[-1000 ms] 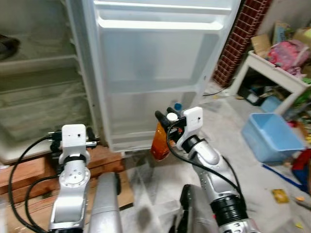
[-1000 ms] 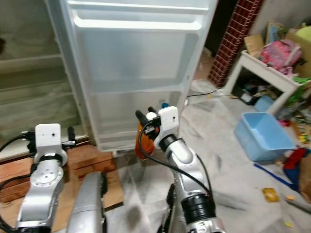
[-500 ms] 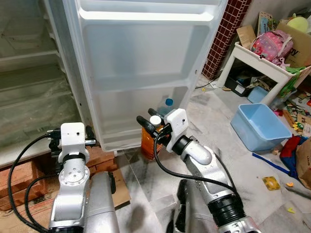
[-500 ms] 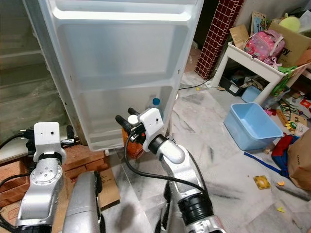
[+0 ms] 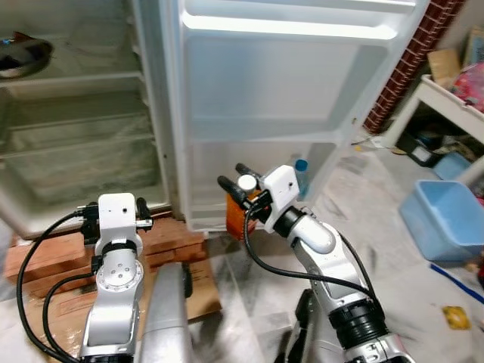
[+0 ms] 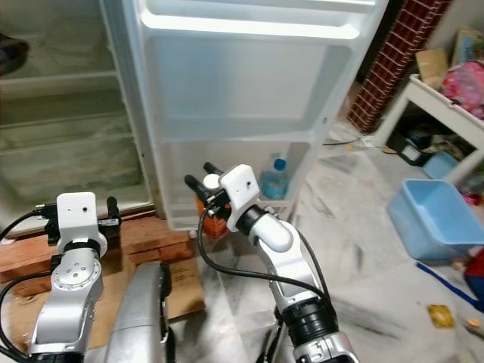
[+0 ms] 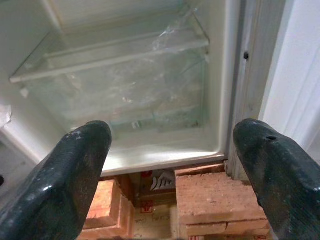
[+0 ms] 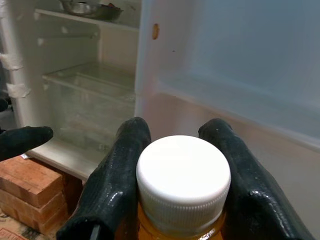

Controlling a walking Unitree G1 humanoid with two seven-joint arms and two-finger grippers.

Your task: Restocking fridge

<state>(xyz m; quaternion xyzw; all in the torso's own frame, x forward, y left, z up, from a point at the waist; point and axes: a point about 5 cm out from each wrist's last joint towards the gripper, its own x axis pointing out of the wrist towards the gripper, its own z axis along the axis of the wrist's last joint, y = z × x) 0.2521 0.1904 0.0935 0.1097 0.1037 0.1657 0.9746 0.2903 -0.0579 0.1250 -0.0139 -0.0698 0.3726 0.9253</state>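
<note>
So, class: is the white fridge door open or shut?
Open. The white fridge door is swung out, its inner liner facing the camera, with a clear blue-capped bottle in its lowest bin and the interior shelves exposed beside it.

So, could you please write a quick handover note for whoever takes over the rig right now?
Right hand: shut on the orange bottle just below its white cap, held in front of the open fridge door's bottom shelf.
Left hand: open, holding nothing, pointing at the fridge's lower compartment.
Done: a blue-capped water bottle already stands in the bottom door shelf.
Left: set the orange bottle in the fridge, probably on that door shelf, then release.
</note>
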